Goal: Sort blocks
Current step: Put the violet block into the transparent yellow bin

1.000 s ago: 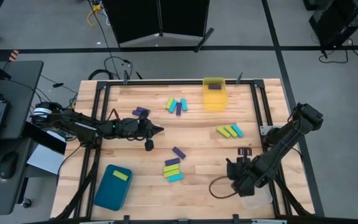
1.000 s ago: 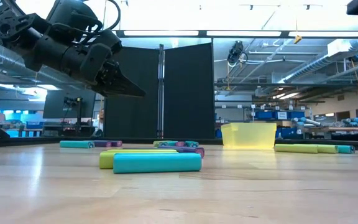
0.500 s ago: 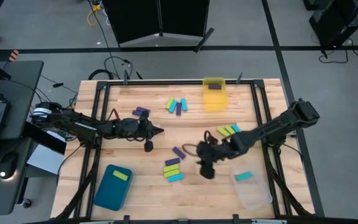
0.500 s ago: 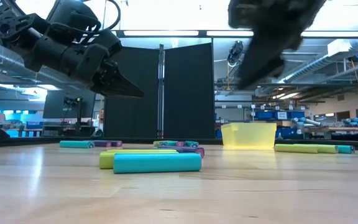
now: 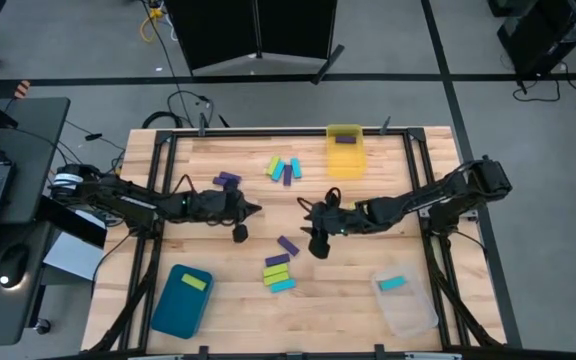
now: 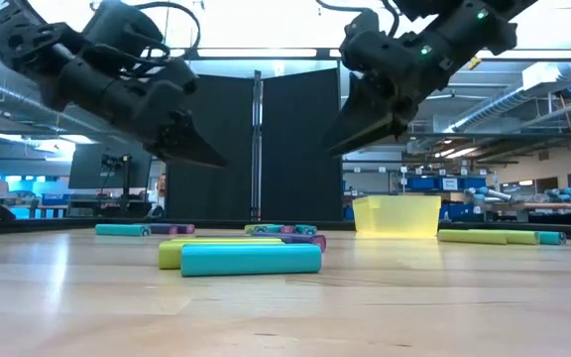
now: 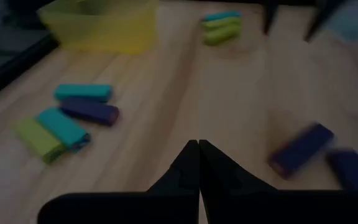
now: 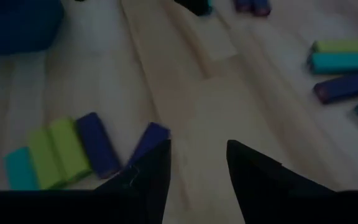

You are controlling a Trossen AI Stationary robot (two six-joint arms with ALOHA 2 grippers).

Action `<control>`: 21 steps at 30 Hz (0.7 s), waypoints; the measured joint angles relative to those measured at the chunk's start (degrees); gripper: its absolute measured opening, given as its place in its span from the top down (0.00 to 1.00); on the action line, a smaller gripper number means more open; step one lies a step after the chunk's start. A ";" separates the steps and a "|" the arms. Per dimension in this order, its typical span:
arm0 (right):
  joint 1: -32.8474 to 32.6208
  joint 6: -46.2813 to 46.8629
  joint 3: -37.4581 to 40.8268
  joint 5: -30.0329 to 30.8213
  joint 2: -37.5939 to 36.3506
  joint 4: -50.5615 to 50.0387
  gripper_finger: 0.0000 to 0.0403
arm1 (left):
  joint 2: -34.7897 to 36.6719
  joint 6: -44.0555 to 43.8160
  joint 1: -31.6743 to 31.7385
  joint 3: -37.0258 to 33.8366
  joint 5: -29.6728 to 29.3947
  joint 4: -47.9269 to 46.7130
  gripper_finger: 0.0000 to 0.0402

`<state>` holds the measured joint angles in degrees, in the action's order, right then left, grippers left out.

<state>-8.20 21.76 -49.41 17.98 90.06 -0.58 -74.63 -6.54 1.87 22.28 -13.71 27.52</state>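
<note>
Small purple, green and cyan blocks lie flat on the wooden table in groups: one group point(image 5: 284, 168) far of centre, two purple ones point(image 5: 226, 180), a lone purple block point(image 5: 288, 245), a near group point(image 5: 278, 272), and green and cyan ones point(image 5: 371, 210) half hidden under my right arm. My left gripper point(image 5: 256, 209) is shut and hovers left of centre, shown also in the left wrist view point(image 7: 198, 149). My right gripper point(image 5: 306, 206) is open above the table's middle, just beyond the lone purple block point(image 8: 149, 140). Neither gripper holds anything.
A yellow bin point(image 5: 344, 160) at the far edge holds a purple block. A clear bin point(image 5: 408, 310) near the right corner holds a cyan block point(image 5: 391, 284). A teal bin point(image 5: 173, 305) near the left corner carries a green block point(image 5: 194, 283). Bare wood lies between the two grippers.
My right arm has swung from over the clear bin at the near right corner toward the table's left and far side, ending above the table's middle. A cyan block now shows in the clear bin.
</note>
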 joint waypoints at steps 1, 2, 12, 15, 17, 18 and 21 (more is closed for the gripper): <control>0.57 -0.90 -0.14 0.00 0.00 0.02 0.58 | 0.00 -1.21 0.88 1.01 -0.27 -1.42 0.99; 1.09 -1.39 -0.28 -0.04 0.00 0.08 0.58 | 0.02 -1.78 1.72 2.00 -0.39 -3.05 0.99; 2.64 -2.45 -0.42 -1.09 0.00 -3.66 0.58 | 0.02 -1.48 6.94 4.96 -0.39 -14.51 0.99; 2.74 -2.66 -0.42 -1.11 0.00 -3.82 0.58 | 0.02 -2.49 8.80 4.96 -0.42 -16.16 0.99; 3.00 -3.39 -0.42 -1.13 0.00 -3.76 0.58 | 0.02 -2.57 10.23 4.96 -0.16 -16.38 0.99; 3.10 -3.69 -0.42 -1.14 0.00 -3.78 0.58 | 0.02 -2.47 11.03 4.96 0.64 -16.59 0.99; 3.14 -4.02 -0.42 -1.11 0.00 -3.80 0.58 | 0.02 -0.89 13.84 4.96 4.00 -17.07 0.99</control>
<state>-5.06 17.74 -49.82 16.86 90.06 -4.39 -74.61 -7.43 15.71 27.24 -9.72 10.45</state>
